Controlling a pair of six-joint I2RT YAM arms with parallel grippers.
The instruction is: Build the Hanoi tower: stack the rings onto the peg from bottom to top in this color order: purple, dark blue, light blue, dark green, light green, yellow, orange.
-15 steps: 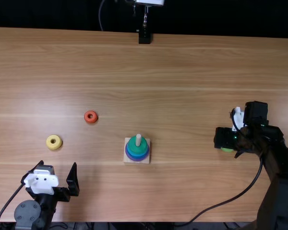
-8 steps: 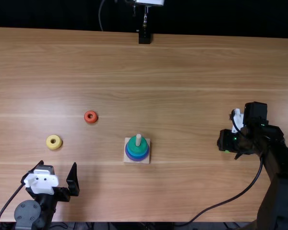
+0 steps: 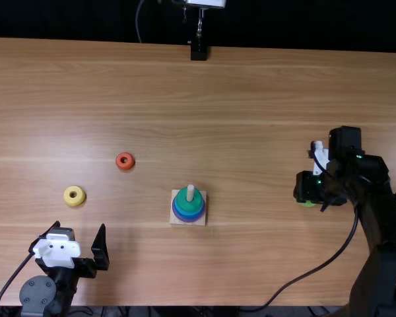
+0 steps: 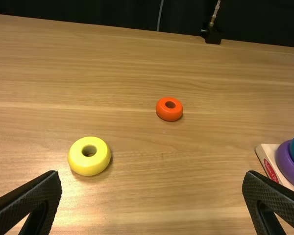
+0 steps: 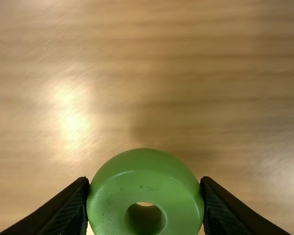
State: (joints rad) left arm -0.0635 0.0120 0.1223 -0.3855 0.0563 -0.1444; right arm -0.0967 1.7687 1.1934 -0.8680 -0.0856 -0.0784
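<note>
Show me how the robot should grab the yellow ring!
I'd come down from above with the open left gripper and pinch the yellow ring by its outer rim, on two opposite sides. It lies flat on the table, hole up, and its fat, rounded wall should be easy to squeeze.

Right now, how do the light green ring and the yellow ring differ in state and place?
The light green ring is clamped in the right gripper, while the yellow ring lies flat on the table, ungripped. The light green ring is right of the peg; the yellow ring is left of it. Both are round, with a centre hole, and off the peg.
</note>
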